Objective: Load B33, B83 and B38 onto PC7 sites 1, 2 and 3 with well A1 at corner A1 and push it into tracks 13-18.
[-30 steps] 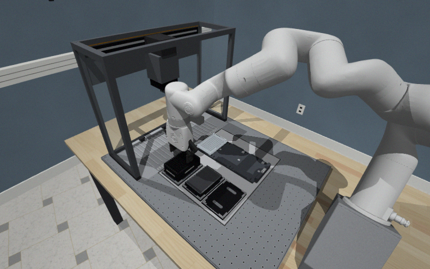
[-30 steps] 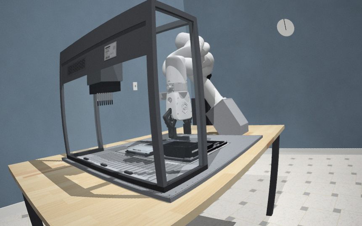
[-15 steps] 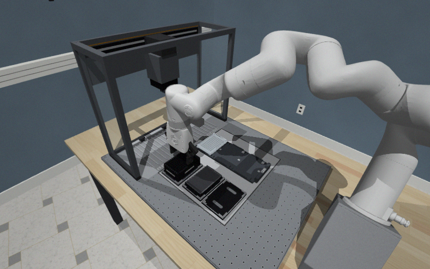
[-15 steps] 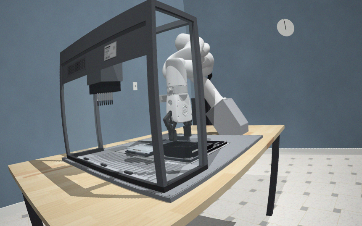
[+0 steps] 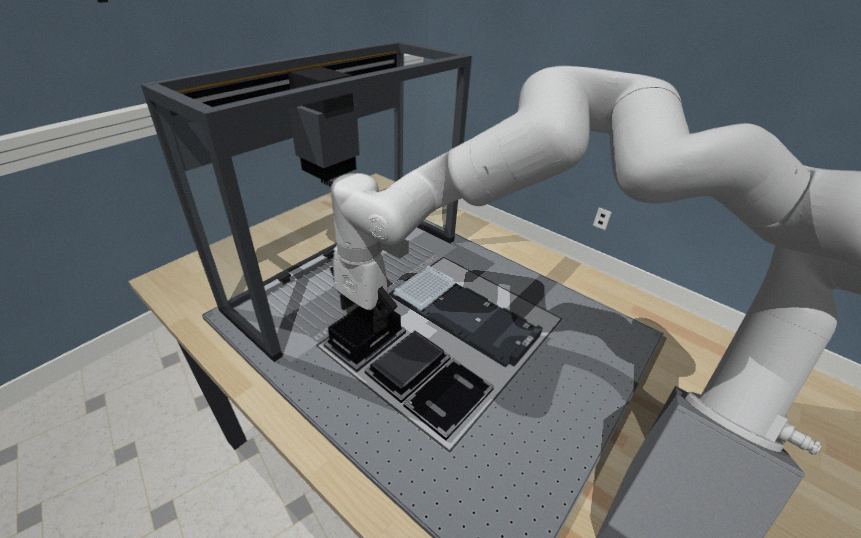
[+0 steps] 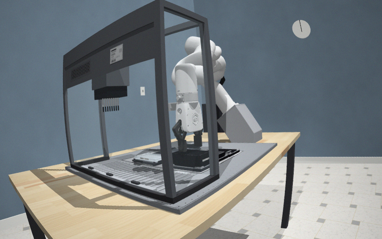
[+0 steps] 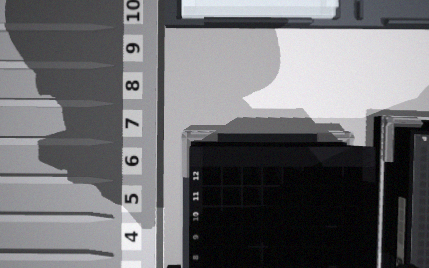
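Deep block: black block sits in the far holder of the row of three, near the frame post; in the wrist view it fills the lower middle, with numbers 9 to 12 along its left edge
Gripper: gripper stands upright over the deep block, jaws wide open, one finger at each side of the block's top; whether the fingers touch it I cannot tell; nothing is held
Middle plate: dark plate lies in the middle holder; near holder holds no plate
Clear plate: pale plate lies on the far end of the carrier
Carrier: long black carrier lies on the grey apron, right of the holders; its two nearer sites are bare
Rails: ribbed rails lie under the dark frame; number strip shows 4 to 10
Table: wooden table bears the grey drilled board
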Available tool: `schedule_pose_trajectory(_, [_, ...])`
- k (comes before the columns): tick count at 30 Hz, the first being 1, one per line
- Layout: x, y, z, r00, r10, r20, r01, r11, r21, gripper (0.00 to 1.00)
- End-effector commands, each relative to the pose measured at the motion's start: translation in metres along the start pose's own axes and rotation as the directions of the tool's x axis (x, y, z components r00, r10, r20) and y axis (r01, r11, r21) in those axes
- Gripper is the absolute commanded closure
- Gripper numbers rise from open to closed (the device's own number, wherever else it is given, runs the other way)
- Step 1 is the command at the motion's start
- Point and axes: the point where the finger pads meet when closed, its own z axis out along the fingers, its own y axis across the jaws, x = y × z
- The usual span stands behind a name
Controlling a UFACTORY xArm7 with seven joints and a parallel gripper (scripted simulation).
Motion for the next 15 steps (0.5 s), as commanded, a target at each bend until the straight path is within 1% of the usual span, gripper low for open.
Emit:
schedule_pose_trajectory(1, [-0.0008,-0.0016,-0.0006,1.000,0.000,0.002,0.000,1.000,0.005,0.00])
schedule_pose_trajectory(15, [-0.0008,-0.0016,0.0074,1.000,0.000,0.002,0.000,1.000,0.005,0.00])
